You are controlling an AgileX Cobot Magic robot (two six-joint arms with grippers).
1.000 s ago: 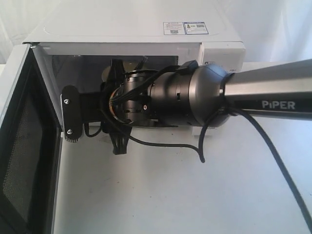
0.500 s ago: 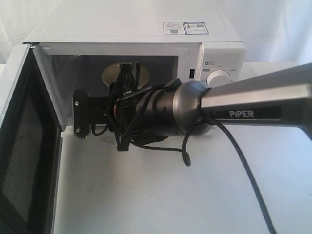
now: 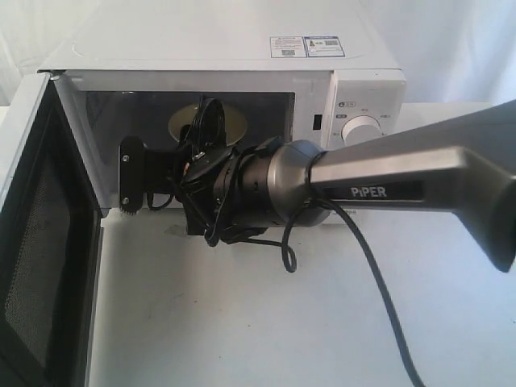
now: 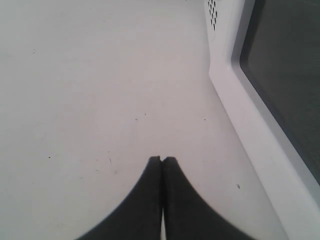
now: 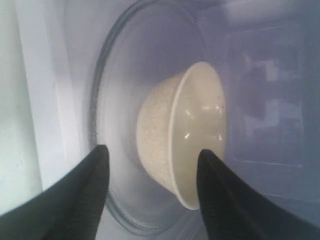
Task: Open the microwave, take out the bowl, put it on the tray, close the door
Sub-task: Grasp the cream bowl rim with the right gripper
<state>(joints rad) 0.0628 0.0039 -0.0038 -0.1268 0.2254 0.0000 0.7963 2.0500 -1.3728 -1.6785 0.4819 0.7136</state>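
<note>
Left pincer: the black left gripper [image 4: 162, 159] has its fingers pressed together on nothing. It hangs well above the bare white table top [image 4: 90, 90], just beside the outer face of the wide white door with the dark window [image 4: 260, 125].
Door: swung wide open at the left of the exterior view, black mesh inner face showing, out of the way of the opening.
Right arm: the silver-and-black arm [image 3: 387, 177] reaches in from the right, roughly level, its wrist at the mouth of the white boxy microwave [image 3: 218, 48].
Right pincer: the right gripper [image 5: 152, 150] is about half open and holds nothing.
Bowl: the small glossy cream bowl [image 5: 185, 135] sits on the clear round glass turntable [image 5: 120, 65] inside the cavity. It lies straight ahead of the fingertips, beyond them and not yet between them. It is round, so it has no long axis.
Key relation: the bowl's near rim lines up with the gap between the fingers, so a forward push looks likely to straddle its wall.
Nearer arm: the right.
</note>
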